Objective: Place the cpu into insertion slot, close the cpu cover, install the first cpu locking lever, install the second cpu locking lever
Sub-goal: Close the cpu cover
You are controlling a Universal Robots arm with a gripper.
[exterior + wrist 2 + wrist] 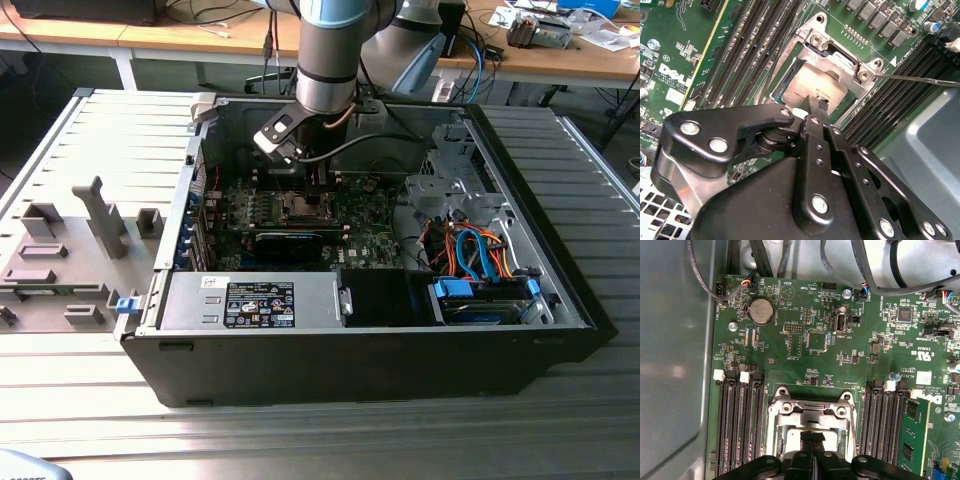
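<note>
- At the exterior view's left, grey plastic fixture blocks [100,215] stood on the ribbed metal table [300,440], outside the case.
- The open black computer case [380,370] lay on its side in the middle. It held a green motherboard [370,240], with a black card across the board's near side.
- The grey and blue robot arm [325,60] reached down into the case over the small square insertion slot [300,208].
- In the second wrist view, the flat silver-grey cpu [812,82] sat in that slot. The thin silver cpu cover [840,57] lay framing it.
- The black gripper [816,106] had its jaws pressed narrowly together, nothing visible between them, with the tips at the chip's top.
- A thin metal rod [920,79] stuck out sideways from the socket.
- At the exterior view's right, the case's drive bay held blue and orange cables [480,255].
- The gripper's body hid the chip's near edge. Whether the cover was latched could not be told.
</note>
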